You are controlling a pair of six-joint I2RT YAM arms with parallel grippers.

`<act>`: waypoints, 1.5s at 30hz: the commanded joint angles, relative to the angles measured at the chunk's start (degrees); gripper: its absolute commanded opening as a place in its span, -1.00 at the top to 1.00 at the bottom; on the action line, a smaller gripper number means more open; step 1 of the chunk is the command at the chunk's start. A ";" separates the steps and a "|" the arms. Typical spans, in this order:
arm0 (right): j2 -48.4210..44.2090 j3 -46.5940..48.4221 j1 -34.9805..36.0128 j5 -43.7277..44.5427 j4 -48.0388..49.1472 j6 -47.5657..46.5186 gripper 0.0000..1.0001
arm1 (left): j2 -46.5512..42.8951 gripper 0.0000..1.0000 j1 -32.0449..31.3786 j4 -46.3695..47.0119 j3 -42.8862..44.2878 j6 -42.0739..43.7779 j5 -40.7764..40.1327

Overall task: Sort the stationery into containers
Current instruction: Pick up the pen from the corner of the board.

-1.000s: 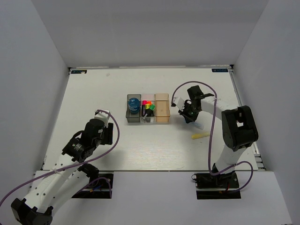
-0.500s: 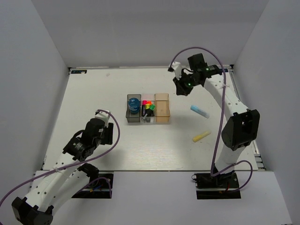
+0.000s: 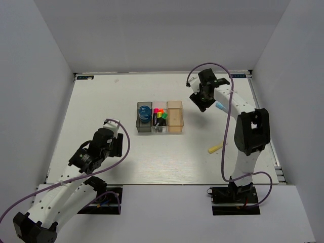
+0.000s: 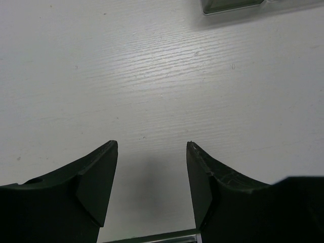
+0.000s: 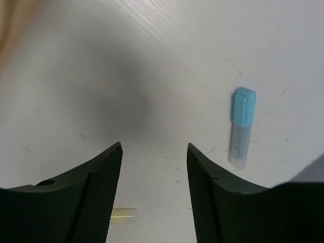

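On the table (image 3: 101,101) the right gripper (image 5: 154,147) has swung nearer the blue bar than half a second ago, jaws wide, empty. The left gripper (image 4: 152,144) has stayed put, also spread and empty. The grey bin (image 3: 139,125) holds the roll (image 3: 145,112), the clear bin (image 3: 160,129) the highlighters (image 3: 160,115). The blue bar (image 5: 242,126) and the yellow bar (image 3: 216,148) lie loose.

White table (image 3: 101,101): three bins (image 3: 159,130) in row, seemingly touching; pale-yellow bar (image 3: 216,148), light-blue bar (image 5: 241,126) apart at right.

No text, brand or number can be read anywhere; a small blue sticker (image 3: 237,76) at the tabletop's (image 3: 101,101) far right corner is too tiny to decipher.
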 commanded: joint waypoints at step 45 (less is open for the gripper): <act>33.06 26.84 -26.49 -7.17 -9.81 -4.48 -0.06 | 2.50 -0.37 0.43 0.48 -0.22 0.93 1.19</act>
